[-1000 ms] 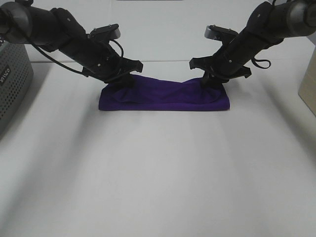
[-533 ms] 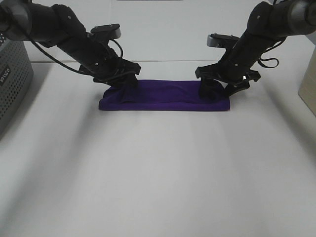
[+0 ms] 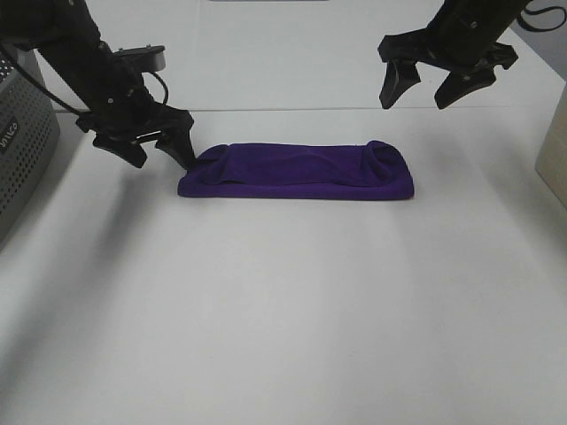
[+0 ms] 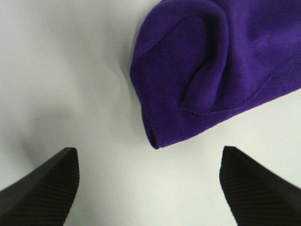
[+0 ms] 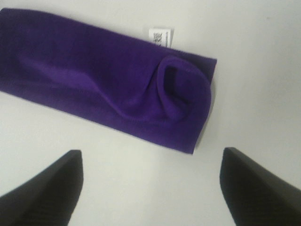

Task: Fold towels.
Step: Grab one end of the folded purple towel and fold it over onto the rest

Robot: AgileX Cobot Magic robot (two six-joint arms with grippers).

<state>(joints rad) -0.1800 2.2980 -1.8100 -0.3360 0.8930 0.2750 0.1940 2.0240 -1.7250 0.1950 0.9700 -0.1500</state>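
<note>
The deep purple towel (image 3: 297, 171) lies on the white table, folded into a long narrow strip with small raised bumps at both ends. Its left end shows in the left wrist view (image 4: 211, 70). Its right end shows in the right wrist view (image 5: 108, 80), with a small white tag (image 5: 161, 36) on the far edge. My left gripper (image 3: 159, 152) is open and empty, low beside the towel's left end. My right gripper (image 3: 423, 90) is open and empty, raised above and behind the towel's right end.
A grey perforated basket (image 3: 22, 150) stands at the left edge of the table. A pale box edge (image 3: 554, 173) shows at the far right. The white tabletop (image 3: 292, 301) stretches in front of the towel.
Both grippers have let go of the towel's ends and opened. The left moved out to the left; the right rose up and back. The towel has settled flat.
</note>
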